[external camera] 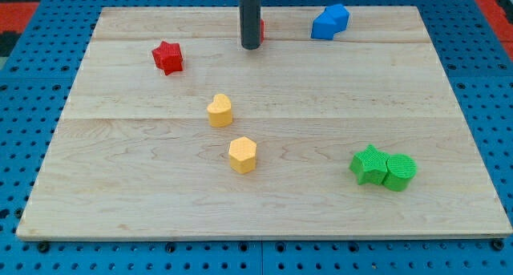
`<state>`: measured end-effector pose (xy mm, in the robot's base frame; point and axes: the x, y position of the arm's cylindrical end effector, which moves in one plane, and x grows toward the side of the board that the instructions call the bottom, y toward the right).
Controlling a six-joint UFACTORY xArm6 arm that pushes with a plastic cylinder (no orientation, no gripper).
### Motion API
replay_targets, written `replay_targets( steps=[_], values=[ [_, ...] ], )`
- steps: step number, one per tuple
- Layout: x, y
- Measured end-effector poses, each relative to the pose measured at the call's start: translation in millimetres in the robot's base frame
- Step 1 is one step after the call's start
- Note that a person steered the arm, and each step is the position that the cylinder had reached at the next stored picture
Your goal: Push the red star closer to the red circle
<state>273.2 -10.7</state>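
Observation:
The red star lies on the wooden board at the view's upper left. My tip stands near the view's top centre, well to the right of the star. Right behind the rod a sliver of a red block shows, mostly hidden by the rod; its shape cannot be made out. The tip touches no block that I can see.
Two blue blocks sit together at the view's top right. A yellow heart-like block and a yellow hexagon lie in the middle. A green star touches a green round block at the lower right.

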Motion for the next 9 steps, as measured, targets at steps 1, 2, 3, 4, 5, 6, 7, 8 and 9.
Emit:
replay_targets(
  steps=[1, 2, 3, 4, 5, 6, 7, 8, 9],
  values=[
    [2, 2],
    [77, -14],
    [114, -95],
    [113, -172],
    [79, -142],
    [59, -95],
    [89, -90],
    [86, -125],
    [35, -109]
  ],
)
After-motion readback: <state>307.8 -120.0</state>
